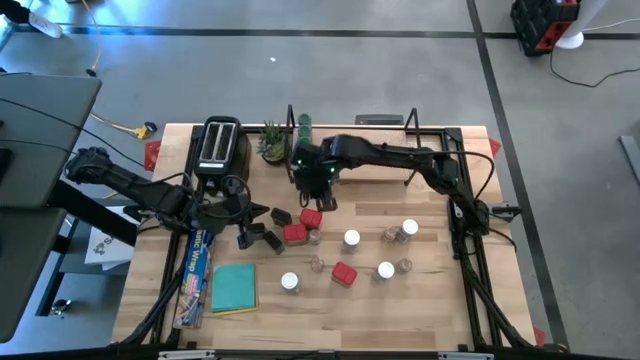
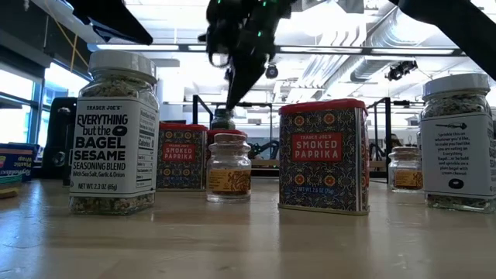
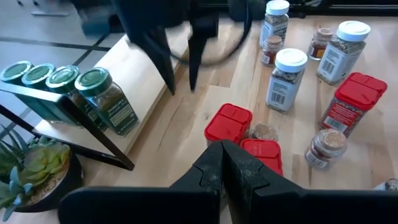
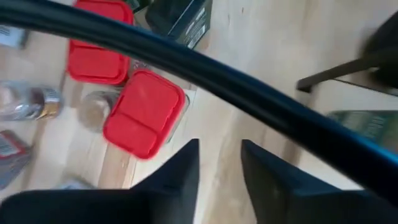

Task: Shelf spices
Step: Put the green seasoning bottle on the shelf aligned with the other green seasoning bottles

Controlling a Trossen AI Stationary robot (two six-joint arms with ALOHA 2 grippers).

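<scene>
Above, we see the right end effector (image 1: 322, 196) slightly open, holding nothing, over red tins (image 1: 311, 217) near the shelf (image 1: 380, 160), left end effector (image 3: 222, 163) closed, empty, above the tabletop (image 1: 430, 290).

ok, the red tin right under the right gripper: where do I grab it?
The red tin stands upright, lid up. Come straight down with the open right gripper and pinch two opposite flat faces just below the lid. A small jar crowds one side, so pick the pair clear of it.
</scene>
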